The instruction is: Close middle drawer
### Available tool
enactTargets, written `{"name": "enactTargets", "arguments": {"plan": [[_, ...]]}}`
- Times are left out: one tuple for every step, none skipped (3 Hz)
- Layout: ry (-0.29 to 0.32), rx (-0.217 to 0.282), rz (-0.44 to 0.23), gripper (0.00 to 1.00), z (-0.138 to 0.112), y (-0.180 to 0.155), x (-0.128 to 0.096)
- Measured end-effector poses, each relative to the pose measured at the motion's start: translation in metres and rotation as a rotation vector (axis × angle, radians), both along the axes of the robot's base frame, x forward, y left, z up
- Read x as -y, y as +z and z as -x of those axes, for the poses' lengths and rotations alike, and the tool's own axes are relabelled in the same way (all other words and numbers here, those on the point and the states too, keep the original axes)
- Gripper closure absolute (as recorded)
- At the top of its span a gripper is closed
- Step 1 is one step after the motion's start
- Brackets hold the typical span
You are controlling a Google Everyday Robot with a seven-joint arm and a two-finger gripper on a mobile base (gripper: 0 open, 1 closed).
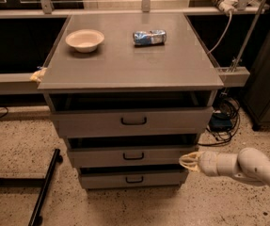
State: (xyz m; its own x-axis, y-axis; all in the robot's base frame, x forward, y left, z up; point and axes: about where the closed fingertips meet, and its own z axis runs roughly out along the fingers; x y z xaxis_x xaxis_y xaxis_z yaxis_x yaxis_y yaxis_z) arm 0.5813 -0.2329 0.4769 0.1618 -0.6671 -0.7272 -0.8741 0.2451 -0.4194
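- At the cabinet (125, 62) front, second of three, the middle drawer (162, 155) stands slightly pulled out.
- The end effector (187, 160) is at that drawer's right end; whether wide or narrow, I cannot tell.
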Motion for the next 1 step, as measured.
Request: {"name": "enactTargets", "arguments": {"plan": [[0.023, -0.020, 0.000, 0.82, 0.0132, -0.0063, -0.0100]]}}
